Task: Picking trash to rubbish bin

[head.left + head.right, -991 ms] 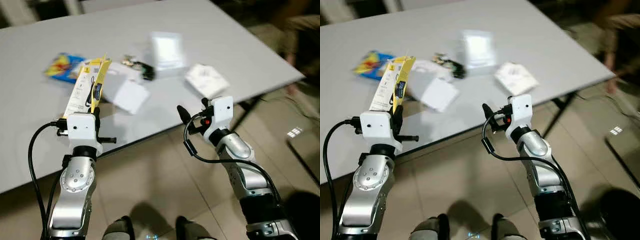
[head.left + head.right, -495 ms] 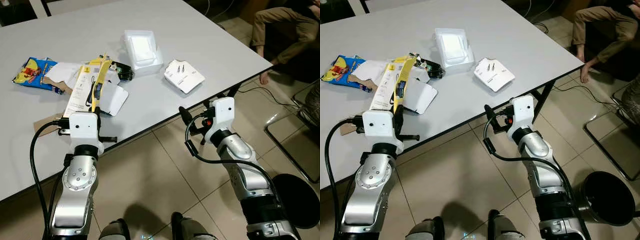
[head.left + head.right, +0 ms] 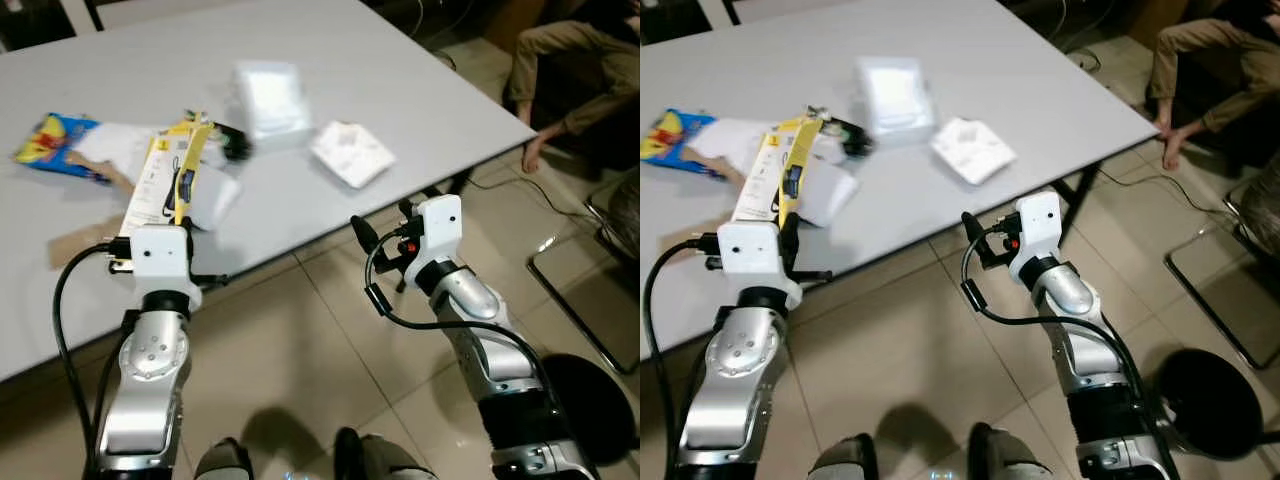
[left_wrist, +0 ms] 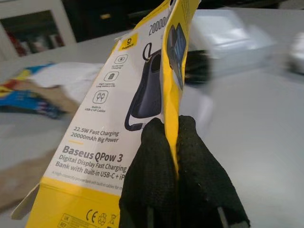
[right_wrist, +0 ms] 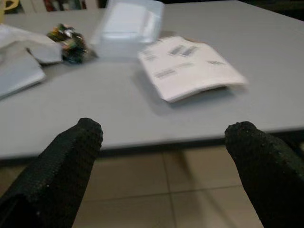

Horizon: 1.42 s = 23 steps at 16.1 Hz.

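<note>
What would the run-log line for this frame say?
left hand: shut on yellow package | right hand: open, empty, off table edge | bin: floor, robot's right

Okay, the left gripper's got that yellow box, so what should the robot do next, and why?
Probably turn right and carry the yellow box toward the black bin. The left gripper is pinched shut on the box, held up above the table edge, and the bin stands on the floor by the right arm. The right gripper is open and holds nothing.
</note>
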Motion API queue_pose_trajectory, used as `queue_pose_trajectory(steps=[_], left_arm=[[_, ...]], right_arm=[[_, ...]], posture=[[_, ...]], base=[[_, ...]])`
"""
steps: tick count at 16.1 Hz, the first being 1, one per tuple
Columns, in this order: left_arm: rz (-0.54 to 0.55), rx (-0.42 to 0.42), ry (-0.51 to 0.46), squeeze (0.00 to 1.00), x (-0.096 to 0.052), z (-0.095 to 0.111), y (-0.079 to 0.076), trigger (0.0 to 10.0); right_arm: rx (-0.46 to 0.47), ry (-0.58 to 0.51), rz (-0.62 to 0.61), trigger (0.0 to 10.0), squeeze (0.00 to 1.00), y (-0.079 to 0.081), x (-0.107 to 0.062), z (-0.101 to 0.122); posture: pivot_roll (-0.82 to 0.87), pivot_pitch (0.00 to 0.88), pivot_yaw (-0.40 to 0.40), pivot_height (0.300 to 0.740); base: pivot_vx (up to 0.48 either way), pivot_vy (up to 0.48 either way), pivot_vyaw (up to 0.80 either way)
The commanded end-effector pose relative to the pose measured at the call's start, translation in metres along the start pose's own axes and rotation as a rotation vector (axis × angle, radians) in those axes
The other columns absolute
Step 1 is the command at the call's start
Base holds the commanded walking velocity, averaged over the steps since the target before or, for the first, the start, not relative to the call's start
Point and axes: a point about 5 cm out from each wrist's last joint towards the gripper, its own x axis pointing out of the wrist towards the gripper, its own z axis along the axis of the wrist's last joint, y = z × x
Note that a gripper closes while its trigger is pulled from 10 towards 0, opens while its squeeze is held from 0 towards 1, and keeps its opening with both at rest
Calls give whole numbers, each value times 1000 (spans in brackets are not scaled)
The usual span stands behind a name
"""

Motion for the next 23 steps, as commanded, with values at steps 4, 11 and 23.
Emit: queue_pose_trajectory(steps=[4, 11, 23], left_arm=[[13, 12, 14, 0, 1, -2, 2, 10000], [29, -5, 20, 0, 2, -3, 3, 10000], [78, -21, 43, 0, 6, -5, 18, 10000]], right_arm=[[-6, -4, 13, 10000, 0, 2, -2, 0], [-25, -4, 35, 10000, 0, 4, -3, 0], [-17, -11, 43, 10000, 0, 7, -3, -1]], posture=[[-62, 195, -8, 740], [-65, 190, -9, 740], [-57, 184, 0, 740]], base=[[0, -411, 0], [0, -58, 0], [52, 0, 374]])
